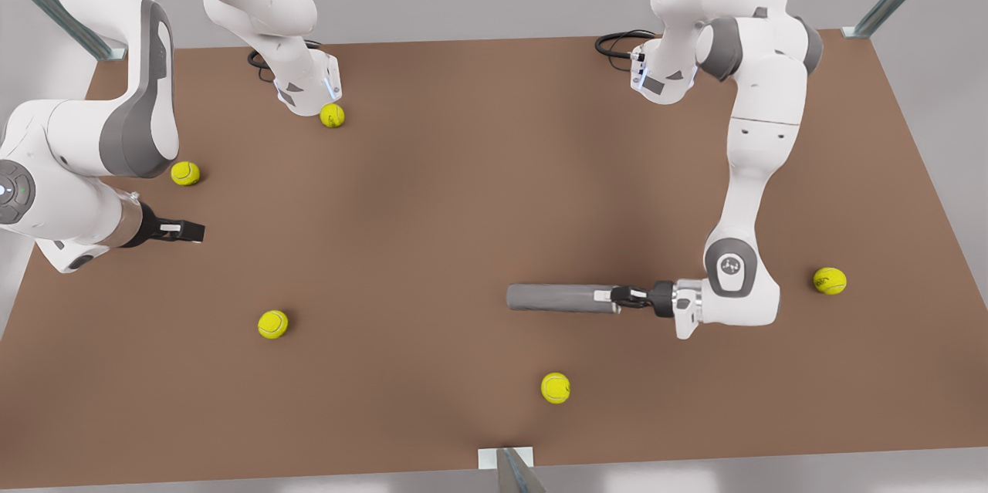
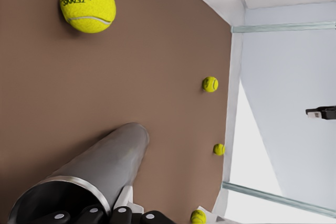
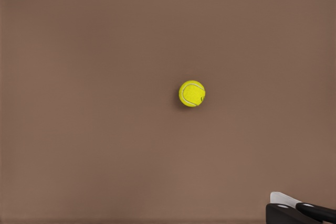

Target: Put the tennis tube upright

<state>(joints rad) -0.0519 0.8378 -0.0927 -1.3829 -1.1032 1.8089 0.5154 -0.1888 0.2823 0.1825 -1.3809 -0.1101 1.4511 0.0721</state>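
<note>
Grey tube (image 1: 554, 298) lies flat on the brown table (image 1: 463, 192), nothing upright yet. Left gripper (image 1: 627, 296) is at its silver-rimmed open end, fingers (image 2: 122, 214) pinching the rim by the look of it. Right gripper (image 1: 185, 231) waits far off, above the table; open or closed, I cannot tell. Tipping it up remains.

Left gripper (image 1: 617, 297) fingers clamped shut, right gripper (image 1: 199, 231) waiting, closed.

Sim lab, brown table (image 1: 463, 169), metal frame posts (image 1: 46, 3), grey walls
</note>
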